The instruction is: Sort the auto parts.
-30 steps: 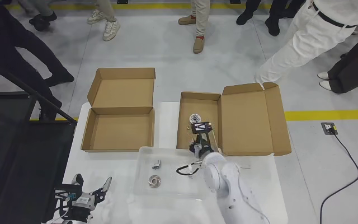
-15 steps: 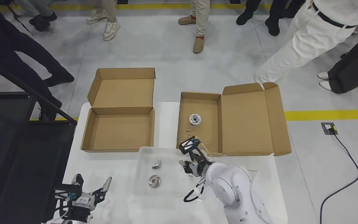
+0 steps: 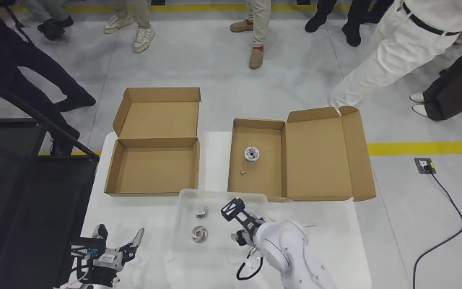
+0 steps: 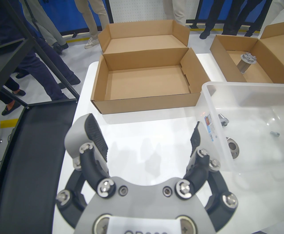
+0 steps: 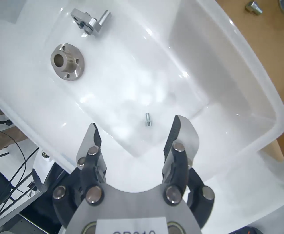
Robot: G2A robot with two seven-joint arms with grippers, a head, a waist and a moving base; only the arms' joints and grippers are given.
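Observation:
A clear plastic bin (image 3: 182, 238) at the table's front holds a round metal flange (image 5: 67, 61), an angled metal bracket (image 5: 91, 21) and a small bolt (image 5: 147, 119). My right gripper (image 5: 135, 123) hangs open well above the bin floor, with the small bolt lying below its fingertips, untouched. In the top view the right gripper (image 3: 232, 209) is over the right part of the bin. The right cardboard box (image 3: 271, 130) holds a gear-like part (image 3: 251, 153) and a small bolt (image 3: 244, 173). My left gripper (image 4: 143, 123) is open over bare table, left of the bin.
An open cardboard box (image 3: 154, 170) with nothing in it stands at the back left. A black tray (image 4: 33, 155) borders the table's left edge. A cable loop hangs from the right arm. Several people stand on the floor beyond the table.
The right arm drew back from the right box to the bin, gripper open. A small bolt now shows on the box floor. The left arm kept still.

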